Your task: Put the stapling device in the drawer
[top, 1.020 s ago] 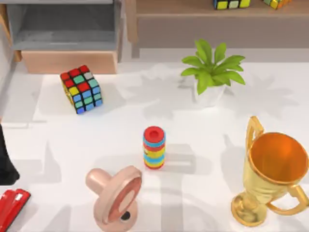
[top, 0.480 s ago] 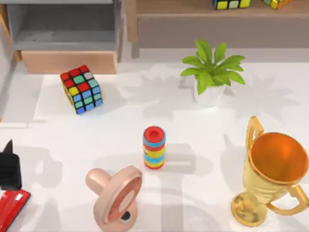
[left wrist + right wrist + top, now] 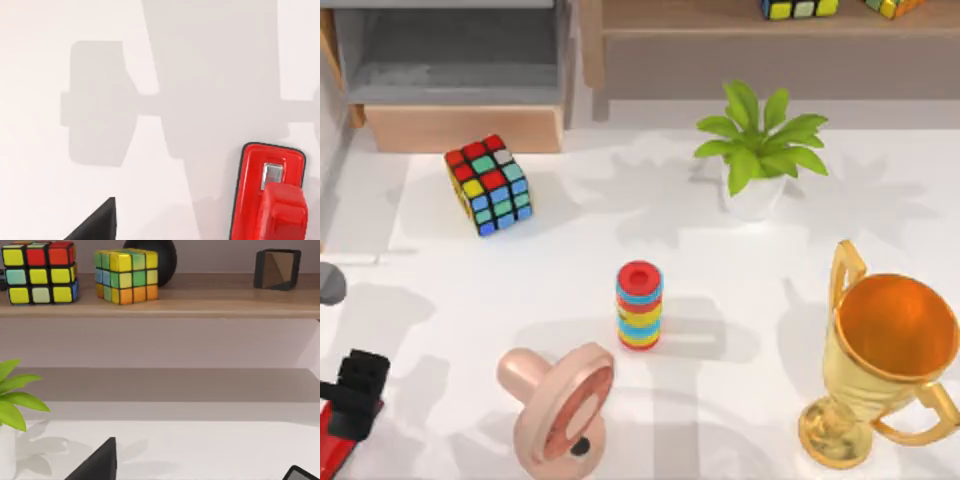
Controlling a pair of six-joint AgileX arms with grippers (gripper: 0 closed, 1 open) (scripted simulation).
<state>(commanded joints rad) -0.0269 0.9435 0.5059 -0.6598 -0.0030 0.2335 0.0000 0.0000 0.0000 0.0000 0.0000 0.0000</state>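
Observation:
The stapling device [image 3: 332, 445] is a glossy red stapler lying at the table's front left corner, partly cut off by the picture's edge. My left gripper [image 3: 358, 388] hovers over its upper end, partly covering it. In the left wrist view the stapler [image 3: 270, 195] lies off to one side of a black fingertip [image 3: 97, 226], with nothing held; the gripper is open. The drawer [image 3: 450, 70] stands pulled out at the back left, with a grey inside and a tan front panel [image 3: 465, 128]. My right gripper [image 3: 200, 475] is open and faces the shelf.
A colour cube [image 3: 488, 184] sits in front of the drawer. A ring stack [image 3: 639, 305] stands mid-table, with a pink round object [image 3: 560, 405] in front of it. A potted plant [image 3: 760, 150] and a gold trophy [image 3: 880, 360] stand on the right. A wooden shelf [image 3: 770, 25] with cubes runs along the back.
My left gripper has come in from the table's left edge and moved forward and slightly right, ending over the stapler's upper end. The stapler has not moved.

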